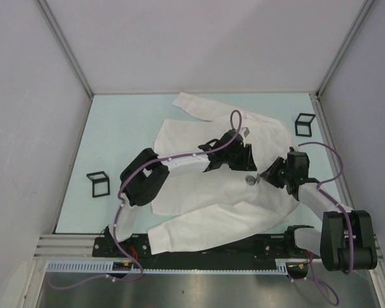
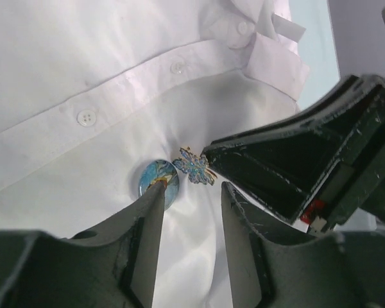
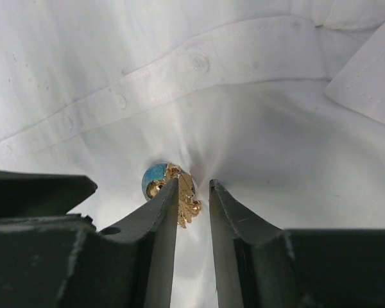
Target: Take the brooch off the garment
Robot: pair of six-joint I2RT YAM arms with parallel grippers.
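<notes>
Two pairs of jaws meet at the brooch (image 2: 160, 179), which sits on the garment (image 1: 199, 192) spread over the surface (image 1: 115, 128). The left jaws stand partly apart and released, with only white cloth in the gap between them. The brooch's round blue stone lies right at the tip of one fingertip (image 2: 151, 202), touching it or just under it, and its glittering butterfly-shaped part sits just beyond the gap. The right jaws point in from the side, their tip meeting that butterfly part. In the right wrist view they stand narrowly apart. The brooch's gold part lies in the gap against one finger (image 3: 167, 212), and a sliver of cloth shows before the other, so it is not clamped. The button placket (image 2: 83, 131) runs just beyond both sets of tips.
</notes>
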